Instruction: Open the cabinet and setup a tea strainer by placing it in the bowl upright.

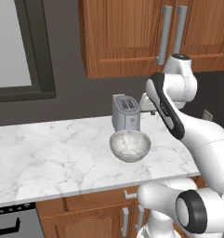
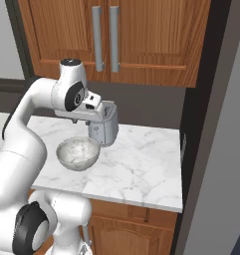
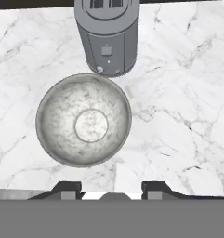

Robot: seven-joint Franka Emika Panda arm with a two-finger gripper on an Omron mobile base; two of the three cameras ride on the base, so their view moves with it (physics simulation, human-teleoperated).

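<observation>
Hand (image 3: 111, 188), seen from its own camera, shows two dark fingertips at 6 o'clock, partly apart with nothing between them; it grips nothing. In the right base view the hand (image 2: 94, 115) hangs above the tabletop (image 2: 141, 159), close by the toaster (image 2: 104, 127).

Directly ahead of the fingertips in the hand view lies the bowl (image 3: 83, 120), mouth up and empty, its whitish floor showing. At 12 o'clock from the bowl stands the toaster (image 3: 107, 37), almost touching the bowl's rim. In the left base view the bowl (image 1: 129, 145) sits near the front edge of the marble, with the toaster (image 1: 126, 113) behind it.

Above, at 12 o'clock in both base views, hangs the cabinet (image 1: 127, 37), both doors shut, its long grey bar handles (image 2: 105, 37) vertical at the meeting edges. The tea strainer cannot be seen and is presumably behind those doors, so its heading and long axis cannot be told.

Judgement on handling: a wire-mesh strainer should be light, stiff and easily dented in the basket; the straight handle, which sets the long axis, is the safer place to pinch. The first grasp needed, however, is a door handle, whose vertical axis calls for fingers set across it.
</observation>
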